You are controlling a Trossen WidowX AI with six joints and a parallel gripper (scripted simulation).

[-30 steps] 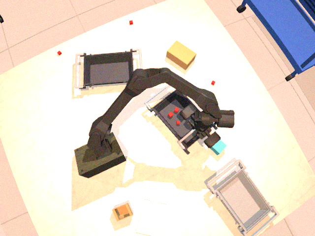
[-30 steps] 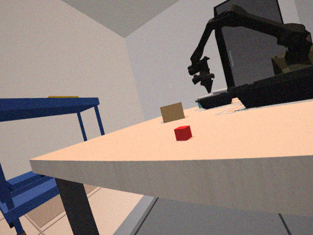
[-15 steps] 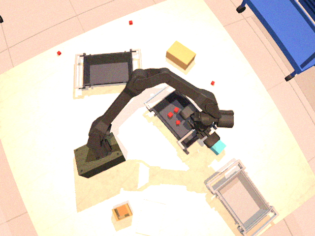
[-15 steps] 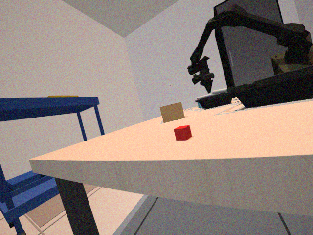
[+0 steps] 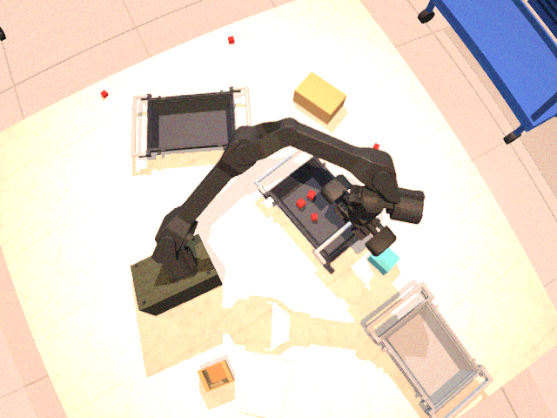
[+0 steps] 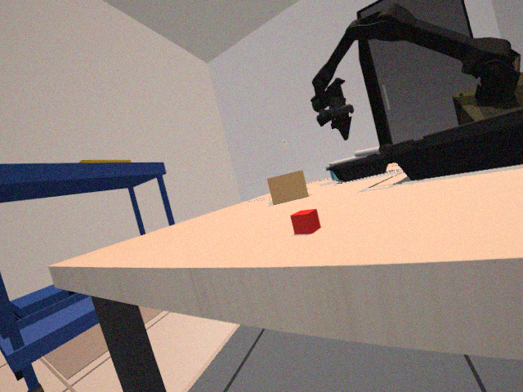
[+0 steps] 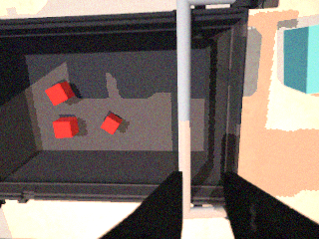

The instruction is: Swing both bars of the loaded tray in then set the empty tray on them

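The loaded tray [image 5: 325, 232] [image 6: 363, 169] [image 7: 100, 192] is black and holds red blocks [image 5: 314, 217] [image 7: 65, 127]. One pale bar [image 5: 332, 240] [image 7: 183, 100] lies in across its top near the end by the teal block. Its other bar [image 5: 278, 168] is swung out over the opposite end. An empty black tray [image 5: 193, 128] [image 6: 456, 152] stands at the upper left in the top view, bars out. My gripper [image 5: 355, 217] [image 6: 346, 138] [image 7: 202, 180] is narrowly open and empty, pointing down above the crossing bar. In the wrist view the bar runs beside the left finger.
A grey empty tray [image 5: 413, 346] stands at the lower right. A teal block [image 5: 383, 259] [image 7: 299, 60] is beside the loaded tray. A yellow block [image 5: 319, 95] [image 6: 288, 187], an orange box [image 5: 217, 374] and stray red cubes [image 5: 231, 39] [image 6: 305, 222] are on the table.
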